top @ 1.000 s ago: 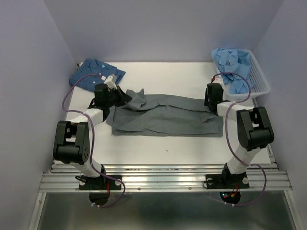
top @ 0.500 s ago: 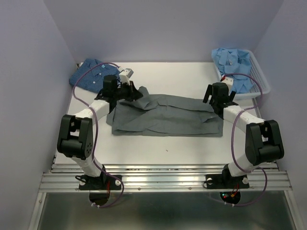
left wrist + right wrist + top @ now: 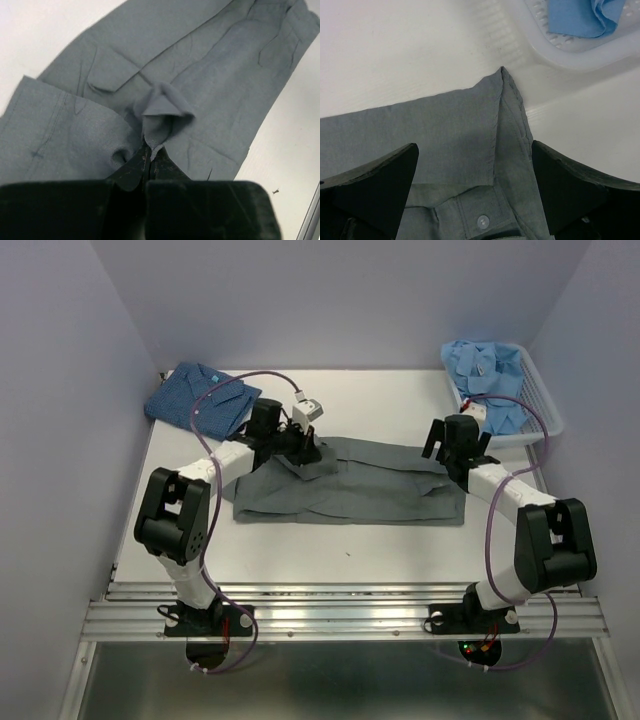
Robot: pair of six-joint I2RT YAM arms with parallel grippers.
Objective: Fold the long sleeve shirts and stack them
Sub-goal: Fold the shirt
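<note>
dark grey cloth button-up shirt (image 3: 350, 485) lies spread across the middle of the white table (image 3: 300, 545); left gripper (image 3: 150, 156) pinches a raised fold of it tight, right gripper (image 3: 474, 150) hovers over its right end, jaws wide, holding nothing.
</note>
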